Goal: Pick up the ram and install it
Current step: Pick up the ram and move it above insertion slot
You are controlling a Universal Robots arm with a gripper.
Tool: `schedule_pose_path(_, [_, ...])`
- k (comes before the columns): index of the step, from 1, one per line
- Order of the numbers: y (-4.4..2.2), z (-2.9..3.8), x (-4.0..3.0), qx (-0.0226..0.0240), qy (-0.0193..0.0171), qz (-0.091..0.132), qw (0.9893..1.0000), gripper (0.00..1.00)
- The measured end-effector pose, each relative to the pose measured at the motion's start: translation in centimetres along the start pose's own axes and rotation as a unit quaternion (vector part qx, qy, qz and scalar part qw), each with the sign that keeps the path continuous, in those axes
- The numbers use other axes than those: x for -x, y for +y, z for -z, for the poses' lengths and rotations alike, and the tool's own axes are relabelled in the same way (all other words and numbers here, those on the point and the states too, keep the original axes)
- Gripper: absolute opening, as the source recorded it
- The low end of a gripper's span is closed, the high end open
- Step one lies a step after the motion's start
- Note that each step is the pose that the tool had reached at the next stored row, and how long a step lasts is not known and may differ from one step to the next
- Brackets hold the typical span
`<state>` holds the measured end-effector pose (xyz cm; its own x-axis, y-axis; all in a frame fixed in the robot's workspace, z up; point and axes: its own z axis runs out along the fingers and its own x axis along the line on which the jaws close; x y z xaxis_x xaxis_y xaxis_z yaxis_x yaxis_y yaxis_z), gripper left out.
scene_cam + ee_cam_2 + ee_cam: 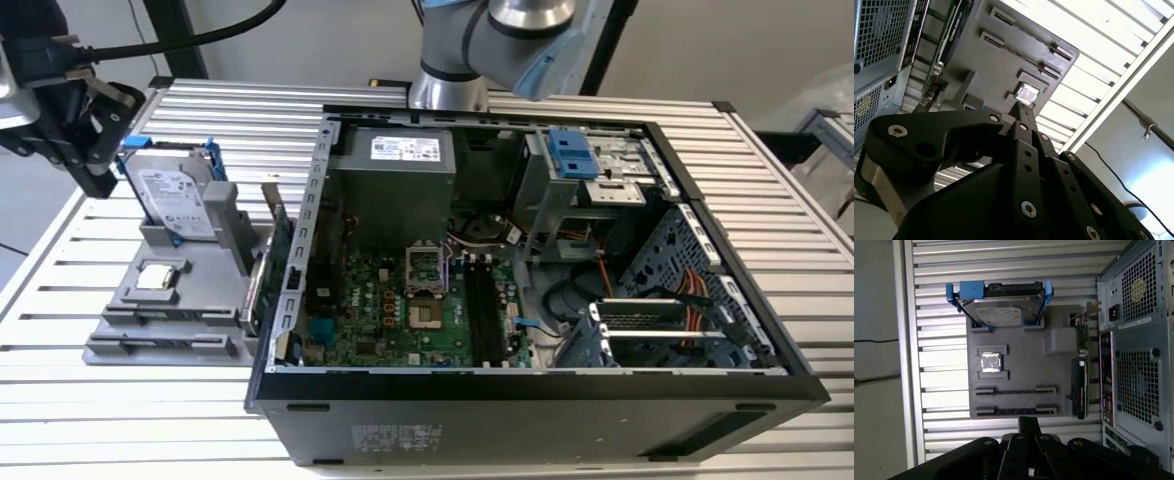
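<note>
Ram (1014, 410) hard to make out; possibly thin dark strip set edge-up in nearest slot of tray (187, 300), near side of processor (158, 278). Gripper (100, 185) aloft at exterior view's left, just left of upright drive (174, 195), apart from tray. Fingers (1026, 117) clenched together, grasping nothing. Open case (534, 385) right of tray.
</note>
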<state>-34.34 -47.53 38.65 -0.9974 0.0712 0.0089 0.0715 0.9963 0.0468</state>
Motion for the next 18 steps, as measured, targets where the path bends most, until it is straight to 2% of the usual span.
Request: schedule_pose_path(18, [-1.83, -0.04, -0.39, 0.0, 0.0001, 0.001, 1.0, 0.0])
